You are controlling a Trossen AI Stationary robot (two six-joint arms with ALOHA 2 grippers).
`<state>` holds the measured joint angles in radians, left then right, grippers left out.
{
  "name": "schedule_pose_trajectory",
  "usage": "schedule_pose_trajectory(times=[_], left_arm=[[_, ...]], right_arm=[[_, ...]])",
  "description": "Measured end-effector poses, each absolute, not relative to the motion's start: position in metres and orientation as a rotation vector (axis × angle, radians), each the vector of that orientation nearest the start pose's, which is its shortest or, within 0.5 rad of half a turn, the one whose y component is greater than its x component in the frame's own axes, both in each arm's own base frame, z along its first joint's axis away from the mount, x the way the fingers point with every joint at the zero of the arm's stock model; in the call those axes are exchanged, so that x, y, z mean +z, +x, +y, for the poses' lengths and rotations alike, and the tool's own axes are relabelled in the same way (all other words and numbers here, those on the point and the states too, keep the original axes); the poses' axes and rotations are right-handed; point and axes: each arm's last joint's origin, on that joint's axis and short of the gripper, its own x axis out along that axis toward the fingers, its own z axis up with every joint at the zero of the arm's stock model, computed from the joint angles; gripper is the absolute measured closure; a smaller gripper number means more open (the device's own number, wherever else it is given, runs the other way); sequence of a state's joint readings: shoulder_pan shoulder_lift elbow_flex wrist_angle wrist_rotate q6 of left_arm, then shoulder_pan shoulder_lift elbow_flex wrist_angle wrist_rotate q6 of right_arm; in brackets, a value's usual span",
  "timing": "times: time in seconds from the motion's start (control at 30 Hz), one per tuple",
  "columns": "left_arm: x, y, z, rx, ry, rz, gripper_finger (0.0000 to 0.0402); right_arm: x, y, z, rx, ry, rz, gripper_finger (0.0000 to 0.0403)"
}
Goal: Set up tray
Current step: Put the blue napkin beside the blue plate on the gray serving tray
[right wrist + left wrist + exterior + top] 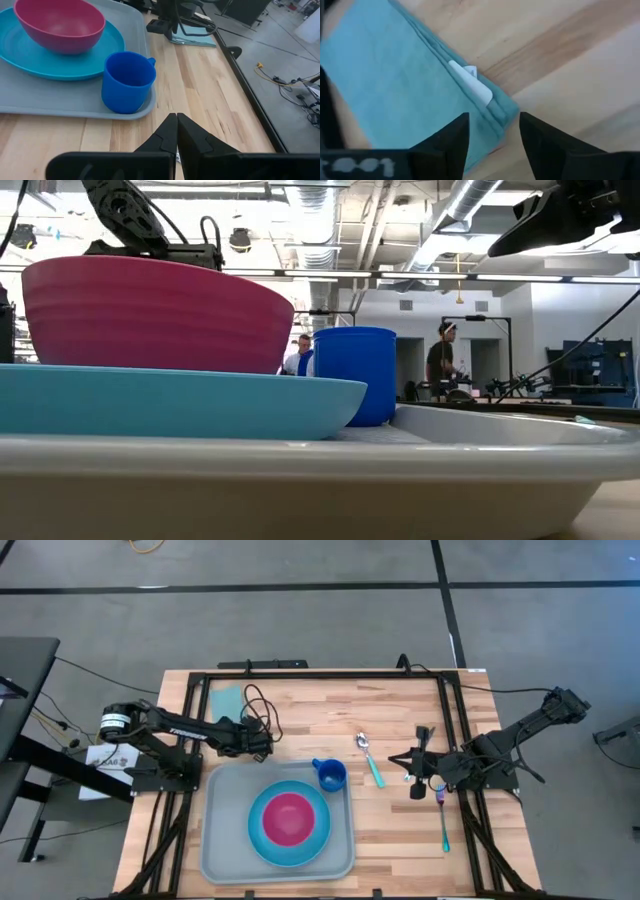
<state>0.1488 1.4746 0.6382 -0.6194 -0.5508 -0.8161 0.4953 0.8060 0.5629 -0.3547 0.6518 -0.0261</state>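
tray: the tray (215,840) sits at the near middle of the bench (400,710), already carrying the blue plate (262,840), the pink bowl (289,817) and the blue mug (331,775) in its far right corner

left tool: left tool (492,135) hovers right over the teal napkin (395,90), fingers spread apart with nothing between them yet

key relation: napkin lies at the far left of the bench, just beyond the tray's far left corner; its folded edge runs diagonally under the left tool, and the left arm is clearly the nearer one, so I'd guess it's the next thing to get grabbed

left arm pose: stretched low across the bench from the left side, wrist pointed down at the napkin

right tool: right tool (176,131) is pinched fully closed, holding nothing as far as I can see; parked right of the tray near the spoon (370,755)

still out: spoon and a second utensil (443,825) lie on the bench to the right
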Motion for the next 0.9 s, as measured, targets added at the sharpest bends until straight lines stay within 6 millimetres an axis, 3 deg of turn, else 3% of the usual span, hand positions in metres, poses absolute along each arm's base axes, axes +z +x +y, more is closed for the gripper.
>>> schedule_pose_trajectory(times=[0.53,0.63,0.8,0.9], left_arm=[[0.109,0.192,0.061,1.172,-0.491,1.004,0.024],[0.108,0.192,0.061,1.176,-0.492,1.006,0.0274],[0.107,0.189,0.062,1.201,-0.453,1.022,0.0381],[0.107,0.187,0.062,1.226,-0.439,1.014,0.0387]], right_arm=[[0.242,0.153,0.063,-0.145,-0.35,0.505,0.0402],[0.242,0.153,0.063,-0.145,-0.35,0.505,0.0402],[0.242,0.153,0.063,-0.145,-0.35,0.505,0.0402],[0.242,0.153,0.063,-0.145,-0.35,0.505,0.0402]])
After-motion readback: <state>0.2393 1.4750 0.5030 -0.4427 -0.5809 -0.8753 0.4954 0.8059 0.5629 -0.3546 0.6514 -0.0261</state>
